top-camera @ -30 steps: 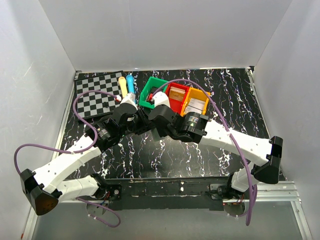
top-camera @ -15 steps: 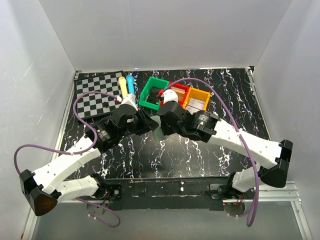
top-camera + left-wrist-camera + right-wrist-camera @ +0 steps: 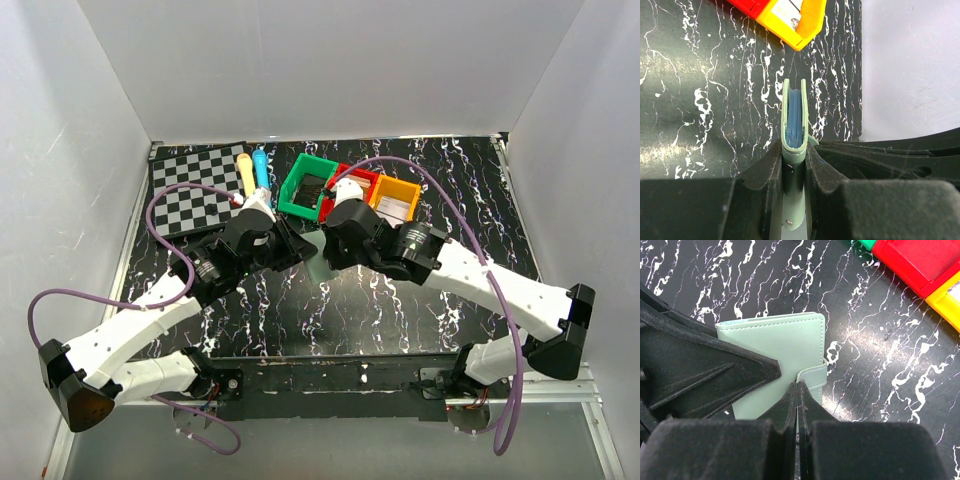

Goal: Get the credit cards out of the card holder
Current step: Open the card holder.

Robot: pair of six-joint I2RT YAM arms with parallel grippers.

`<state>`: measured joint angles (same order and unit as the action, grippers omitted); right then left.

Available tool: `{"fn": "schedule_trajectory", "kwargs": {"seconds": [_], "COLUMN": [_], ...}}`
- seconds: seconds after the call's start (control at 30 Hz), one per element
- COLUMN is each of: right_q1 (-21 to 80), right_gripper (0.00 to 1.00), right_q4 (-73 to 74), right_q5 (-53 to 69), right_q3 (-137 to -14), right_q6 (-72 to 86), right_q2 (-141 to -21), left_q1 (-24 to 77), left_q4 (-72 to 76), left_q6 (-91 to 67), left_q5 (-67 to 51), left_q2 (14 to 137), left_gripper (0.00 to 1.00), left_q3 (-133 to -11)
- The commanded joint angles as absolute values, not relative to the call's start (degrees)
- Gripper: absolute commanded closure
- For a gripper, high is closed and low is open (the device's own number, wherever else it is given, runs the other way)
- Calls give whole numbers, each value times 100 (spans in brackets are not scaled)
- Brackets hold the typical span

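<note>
Left claw [image 3: 793, 150] is clamped on the card holder [image 3: 793, 112], which sits edge-on at centre of the left wrist view, blue layers showing between its panels. Right claw [image 3: 797, 389] has its fingers together, nipping the tab [image 3: 815, 372] at lower centre of the right wrist view. Overhead, the card holder sits mid-frame between both claws, over the black marbled tabletop [image 3: 400, 310]. Green bin [image 3: 300, 190], red bin [image 3: 358, 178] and orange bin [image 3: 392, 192] stand at upper centre.

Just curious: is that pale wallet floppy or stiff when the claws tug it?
Likely stiff: the card holder sticks straight out of the left claw without sagging. Its thin tab, pinched by the right claw, probably bends easily.
</note>
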<state>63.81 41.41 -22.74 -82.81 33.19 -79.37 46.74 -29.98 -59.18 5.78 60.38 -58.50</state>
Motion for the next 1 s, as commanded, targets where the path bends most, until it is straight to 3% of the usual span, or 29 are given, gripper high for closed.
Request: {"fn": "schedule_trajectory", "kwargs": {"seconds": [0.0, 0.4, 0.57, 0.63, 0.97], "right_q1": [6214, 6108, 5977, 5968, 6134], "right_gripper": [99, 99, 71, 65, 59], "right_q4": [4333, 4122, 4183, 4227, 4070], "right_q5": [-2382, -2048, -1978, -1995, -870], "right_q3": [-8113, -7963, -7919, -7936, -7911], "right_q6": [3322, 3314, 3322, 3261, 2751], "right_q2": [-7673, -7506, -7331, -7190, -6847], "left_q1": [4667, 4667, 4667, 4667, 4667], "left_q4": [-3085, -3068, -2761, -2646, -792], "left_q6": [-5906, -5854, -5608, -5459, -4369], "left_q5": [861, 826, 651, 572, -263], "left_q2": [5783, 5792, 5713, 5669, 4817], "left_gripper": [100, 100, 100, 100, 100], "left_q3": [-5845, -5862, -5722, -5643, -4457]}}
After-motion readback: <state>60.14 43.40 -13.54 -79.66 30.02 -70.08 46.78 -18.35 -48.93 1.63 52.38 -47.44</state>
